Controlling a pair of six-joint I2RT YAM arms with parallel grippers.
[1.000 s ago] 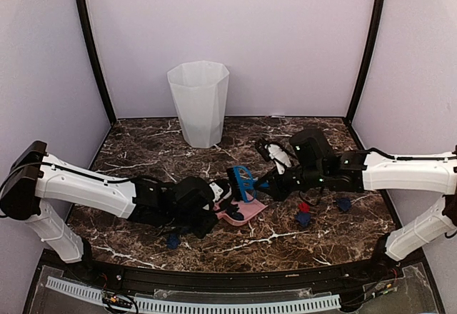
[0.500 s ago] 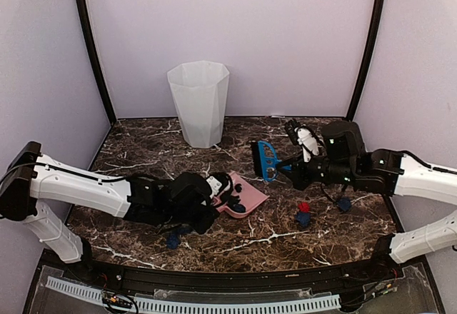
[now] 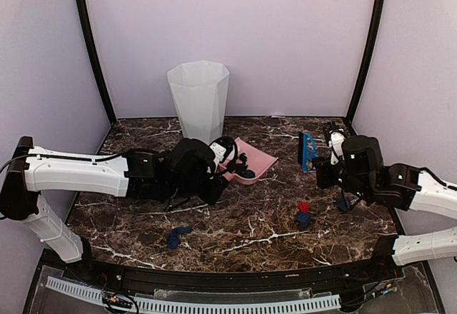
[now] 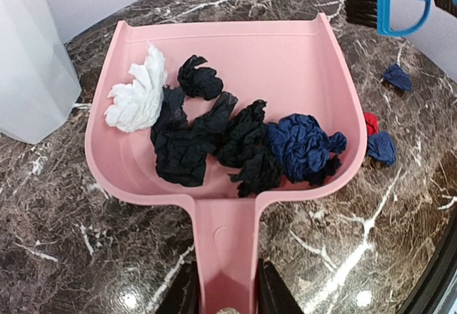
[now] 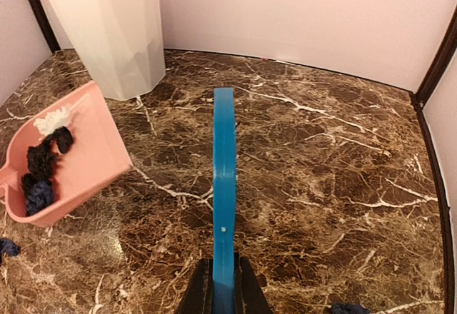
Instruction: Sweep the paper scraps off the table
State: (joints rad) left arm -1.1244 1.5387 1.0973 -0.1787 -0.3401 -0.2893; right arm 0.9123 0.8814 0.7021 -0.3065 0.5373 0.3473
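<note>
Several paper scraps (image 4: pixel 243 143), crumpled and matte, are being carried inside a pink dustpan (image 4: pixel 285 50) of smooth moulded plastic, flat-floored with a raised, curved wall. One white wad (image 4: pixel 136 100) is lying at the pan's 9 o'clock, black wads (image 4: pixel 189 146) are bunched at its centre, and one navy wad (image 4: pixel 303 146) is at its 3 o'clock.

The dustpan's flat handle is being clenched between the jaws of the left gripper (image 4: pixel 225 296). In the top view the pan is being held just to the 12 o'clock side of the table's centre.

The table (image 3: pixel 143 221), glossy dark brown marble pattern with white veins, is being littered by further scraps:
- a red wad (image 3: pixel 303 206) just beside a blue wad (image 3: pixel 303 219), at 4 o'clock
- a navy scrap (image 3: pixel 343 203) at 3 o'clock, beside the right arm
- a blue scrap (image 3: pixel 176 237) at 7 o'clock, near the black front rim

A blue hand brush (image 3: pixel 308 150), with a thin plastic frame and dark bristles, is being grasped by its handle in the right gripper (image 5: pixel 223 289) at 2 o'clock, the jaws clamped on it.

A white faceted bin (image 3: pixel 198 103) is standing at 11 o'clock.
</note>
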